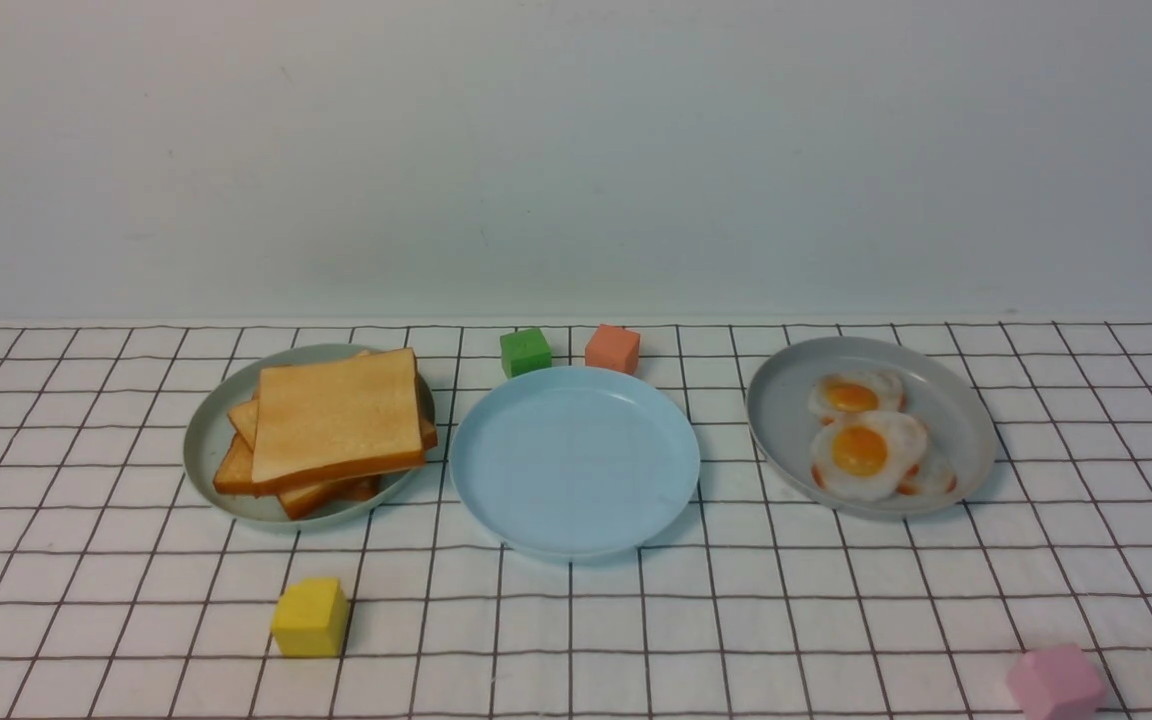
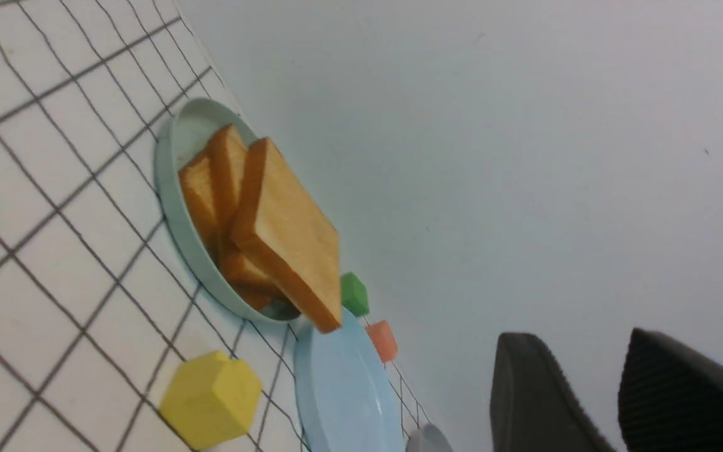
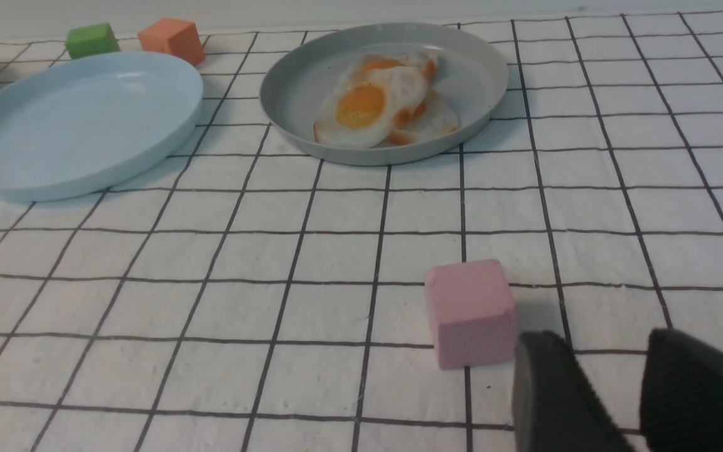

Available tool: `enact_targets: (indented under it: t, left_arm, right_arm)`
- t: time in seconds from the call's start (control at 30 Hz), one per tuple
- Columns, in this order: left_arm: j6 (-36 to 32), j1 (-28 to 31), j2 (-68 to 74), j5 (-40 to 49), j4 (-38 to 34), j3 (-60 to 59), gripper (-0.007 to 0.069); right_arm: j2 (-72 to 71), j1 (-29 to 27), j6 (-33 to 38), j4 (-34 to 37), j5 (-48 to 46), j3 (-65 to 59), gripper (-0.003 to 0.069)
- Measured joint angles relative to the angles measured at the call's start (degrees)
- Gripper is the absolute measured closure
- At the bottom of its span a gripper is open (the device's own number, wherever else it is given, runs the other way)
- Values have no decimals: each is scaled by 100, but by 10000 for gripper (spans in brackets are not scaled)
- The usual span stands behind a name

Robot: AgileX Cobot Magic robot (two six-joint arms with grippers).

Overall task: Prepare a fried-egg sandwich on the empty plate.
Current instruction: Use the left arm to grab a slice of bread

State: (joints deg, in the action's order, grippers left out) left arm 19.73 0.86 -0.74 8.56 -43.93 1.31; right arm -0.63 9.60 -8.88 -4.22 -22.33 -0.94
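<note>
Nothing built yet. The empty plate (image 1: 574, 460) sits centre of the front view, flat on the surface, bare. It's round, so no long axis; it opens upward.

Toast stack (image 1: 336, 420) is left of centre on the grey-green plate (image 1: 204, 440). The slices are square, so no real long axis. They're fanned, and the top slice lies broad face up, edges skewed a bit off the grid lines. Fried eggs (image 1: 866, 450) are right of centre on the grey plate (image 1: 956, 420), yolks up, overlapping in a row running upper left to lower right.

Left hand (image 2: 581, 342) and right hand (image 3: 606, 342) are both part open w/ nothing between the fingers, well short of the plates.

Risks, as I judge them:
- Fanned stack: a pinch on the top slice may drag the one under it.
- Overlapped eggs: two may lift together, and thin edges lying flat give poor grip.
- Pink cube (image 3: 471, 314) is just beside the right hand, so it's easily knocked.
- Green cube (image 1: 525, 351) and orange cube (image 1: 612, 347) are just behind the empty plate, so an overshoot could hit them.
</note>
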Motion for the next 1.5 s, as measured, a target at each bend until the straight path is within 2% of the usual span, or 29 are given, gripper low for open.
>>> enact_targets:
  t: [0.03,0.1,0.13,0.2,0.3,0.4,0.5,0.63,0.7,0.8,0.93,1.03,1.1,1.17,1.3,1.43,1.5]
  left_arm:
    - [-38,0,0,39,16,40,411]
    - [-807,0,124,636,210,669,470]
    - [-807,0,124,680,225,718,475]
    - [-1460,0,548,1092,359,1143,522]
    - [-2400,0,1774,1837,483,1895,580]
    - [-2930,-22,3011,2212,516,2467,594]
    - [-3132,-277,3737,2073,544,2738,596]
    - [-3412,-890,4523,1602,550,2912,596]
    - [-3554,-1204,5023,1403,550,3076,596]
    - [-3607,-1372,5629,1546,583,3408,596]
    - [-3611,-1401,6367,1955,781,4114,596]
    - [-3611,-1401,6733,2206,1015,4550,596]
    - [-3696,-1416,7202,2701,1492,5089,596]
    - [-3777,-1510,7550,3104,1995,5475,599]
    - [-3602,-1863,8286,3829,3213,6122,620]
    - [-3455,-2071,8929,3747,4243,6465,624]
    - [-3435,-2078,9092,3621,4393,6520,624]
  right_arm:
    - [0,0,0,0,0,0,418]
    - [0,0,0,0,0,0,418]
    - [0,0,0,0,0,0,418]
    - [0,0,0,0,0,0,418]
    - [0,0,0,0,0,0,418]
    - [0,0,0,0,0,0,418]
    - [0,0,0,0,0,0,418]
    - [0,0,-21,18,53,0,418]
    - [0,0,-277,371,332,-50,418]
    - [0,0,-741,826,1171,-63,418]
    - [0,0,-1242,1093,2146,-63,418]
    - [0,0,-1596,1159,2196,17,433]
    - [161,20,-1914,1186,1280,656,485]
    - [548,101,-1745,1129,252,1434,549]
    - [1740,487,-445,1087,-1987,3202,651]
    - [2848,747,823,1262,-3636,4662,670]
    - [3056,774,1049,1363,-3943,4935,670]
